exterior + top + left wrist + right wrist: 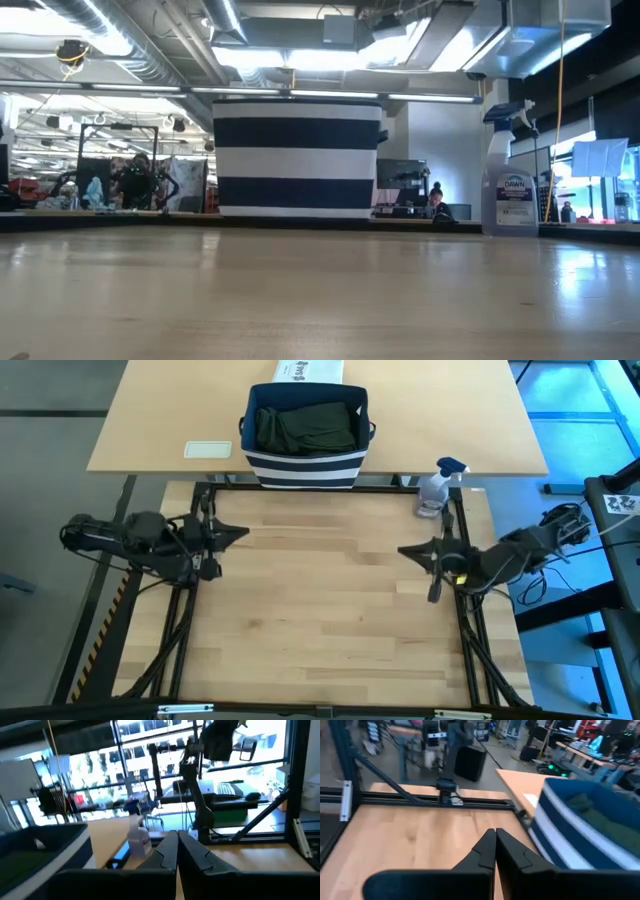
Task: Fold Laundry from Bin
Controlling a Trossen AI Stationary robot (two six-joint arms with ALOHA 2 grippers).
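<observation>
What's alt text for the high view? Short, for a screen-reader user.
Top-down view: a navy bin with white stripes, holding olive-green laundry, sits at the far edge of a bare wooden table. The left gripper and right gripper, both shut and empty, flank it; a spray bottle stands near the right arm.

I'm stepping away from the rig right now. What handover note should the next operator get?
Left gripper: shut, empty, above the table's left side.
Right gripper: shut, empty, above the right side.
Bin: at the table's far edge, olive-green laundry inside.
Spray bottle: at the far right corner.
Done: nothing taken out or folded.
Left: pull out each garment and fold it on the table.
</observation>
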